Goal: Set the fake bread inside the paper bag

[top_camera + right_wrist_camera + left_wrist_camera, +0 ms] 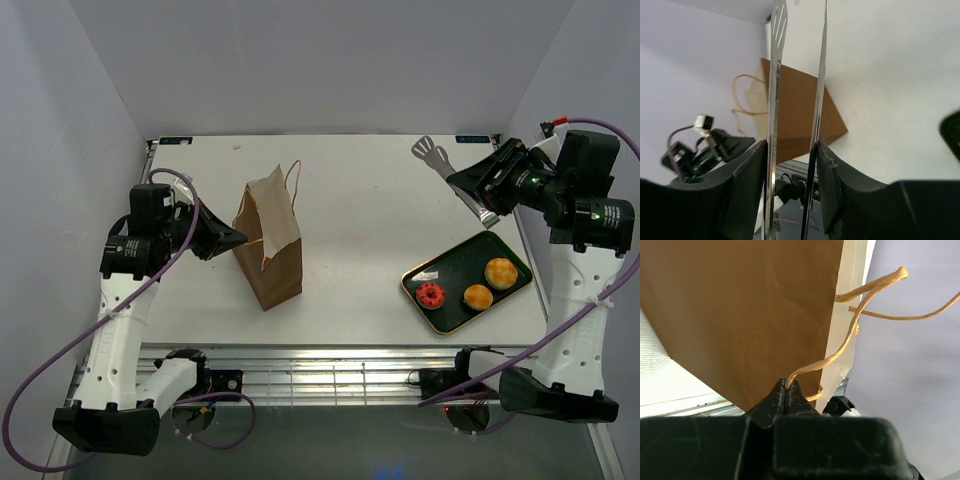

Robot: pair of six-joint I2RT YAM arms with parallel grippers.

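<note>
The brown paper bag (270,245) stands upright at the left middle of the table. My left gripper (238,238) is shut on its thin cord handle (850,337), jaws pinched together on the cord (786,385), with the bag's side (740,315) filling that view. My right gripper (478,188) is shut on metal tongs (438,157), held above the table at the far right; both tong blades (775,75) run between my fingers (792,155). A red-frosted donut (430,294) and two golden buns (478,296) (501,272) lie on the tray. The twisted roll is out of view.
The dark green gold-rimmed tray (462,262) lies at the front right, below the right gripper. The bag (800,110) and the left arm (715,145) show in the right wrist view. White walls close in the table on three sides.
</note>
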